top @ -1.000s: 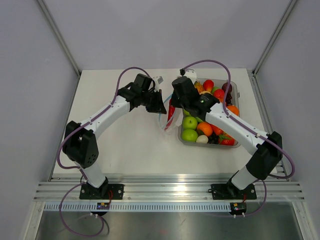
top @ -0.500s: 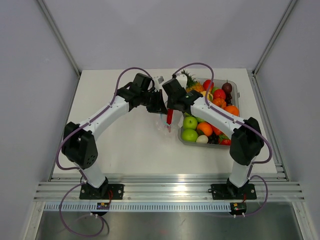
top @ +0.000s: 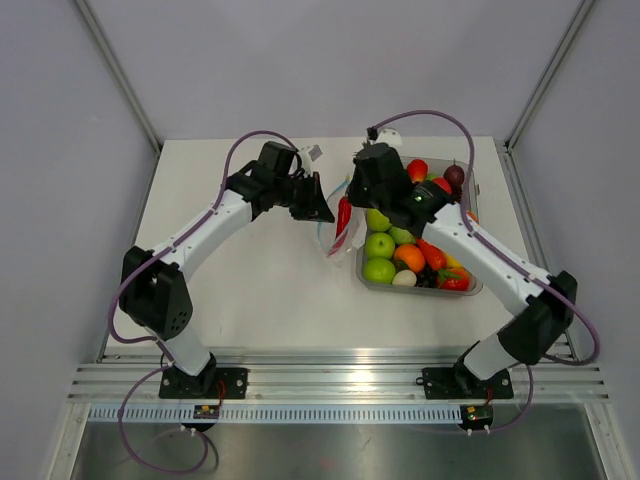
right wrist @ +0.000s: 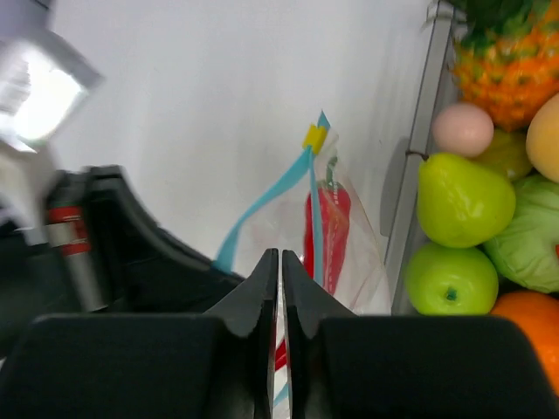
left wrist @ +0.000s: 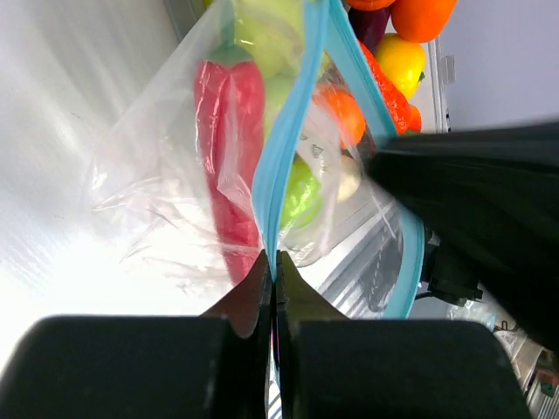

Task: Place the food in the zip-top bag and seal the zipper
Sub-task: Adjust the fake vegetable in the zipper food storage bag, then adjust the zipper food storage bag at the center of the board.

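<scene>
Pinching the zipper (left wrist: 281, 148), left jaws hold the zip-top bag (left wrist: 157, 175) beside the tray (right wrist: 412, 166) wall, chili (right wrist: 325, 227) inside.

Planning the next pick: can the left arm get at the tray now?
Probably not. The left claw is shut on the zipper, and the bag and right arm lie between it and the tray.

The right gripper (right wrist: 279, 258) is off the light-blue zipper (right wrist: 314, 209), fingers pressed together — the red chili (right wrist: 329, 225) lies inside the clear zip-top bag (right wrist: 354, 253), just beside the tray (right wrist: 417, 148) wall.
</scene>
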Controlling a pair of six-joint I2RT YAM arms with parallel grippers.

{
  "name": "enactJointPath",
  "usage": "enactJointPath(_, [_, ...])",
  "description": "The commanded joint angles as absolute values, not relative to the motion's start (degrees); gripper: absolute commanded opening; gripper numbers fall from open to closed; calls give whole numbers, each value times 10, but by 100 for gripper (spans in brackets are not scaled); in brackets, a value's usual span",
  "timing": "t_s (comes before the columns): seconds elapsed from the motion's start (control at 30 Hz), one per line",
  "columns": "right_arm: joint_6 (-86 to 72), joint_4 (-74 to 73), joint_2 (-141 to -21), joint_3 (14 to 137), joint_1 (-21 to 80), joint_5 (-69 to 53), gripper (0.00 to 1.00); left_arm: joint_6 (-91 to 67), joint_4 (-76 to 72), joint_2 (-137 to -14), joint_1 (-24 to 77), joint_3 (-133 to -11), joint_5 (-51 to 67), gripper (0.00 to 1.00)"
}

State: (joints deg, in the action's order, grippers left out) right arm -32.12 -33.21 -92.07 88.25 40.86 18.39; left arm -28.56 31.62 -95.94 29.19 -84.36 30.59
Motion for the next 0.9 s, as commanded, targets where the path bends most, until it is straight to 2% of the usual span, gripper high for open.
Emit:
enactJointPath(0.0, [-304, -289, -845, 878, 406, 184, 12, -281, 308, -946, 292, -853, 301, 0])
enactJointPath(0.03, [-299, -293, -843, 872, 406, 193, 21, -281, 308, -945, 292, -853, 302, 0])
enactJointPath(0.07, [-295, -302, -844, 869, 406, 201, 34, -283, 308, -945, 292, -853, 302, 0])
enactJointPath(0.17, [-301, -339, -868, 872, 400, 215, 42, -283, 308, -945, 292, -856, 302, 0])
enactJointPath(0.27, [-301, -344, -893, 867, 399, 189, 43, -282, 308, -943, 292, -857, 301, 0])
enactJointPath(0.43, [-301, -342, -928, 860, 399, 135, 37, -279, 316, -941, 292, -858, 294, 0])
enactJointPath(0.47, [-301, -346, -932, 860, 399, 133, 33, -275, 319, -940, 292, -859, 291, 0])
enactJointPath(0.5, [-302, -348, -935, 859, 400, 134, 18, -273, 328, -939, 292, -860, 287, 0])
enactJointPath(0.53, [-303, -347, -933, 858, 399, 136, 9, -270, 333, -939, 292, -863, 274, 0])
enactJointPath(0.6, [-305, -345, -924, 867, 399, 141, 0, -258, 351, -940, 286, -889, 262, 0])
enactJointPath(0.73, [-297, -358, -906, 912, 401, 136, 0, -238, 470, -951, 285, -1024, 223, 0])
enactJointPath(0.87, [-317, -311, -883, 877, 403, 104, 0, -241, 481, -934, 288, -1013, 207, 0])
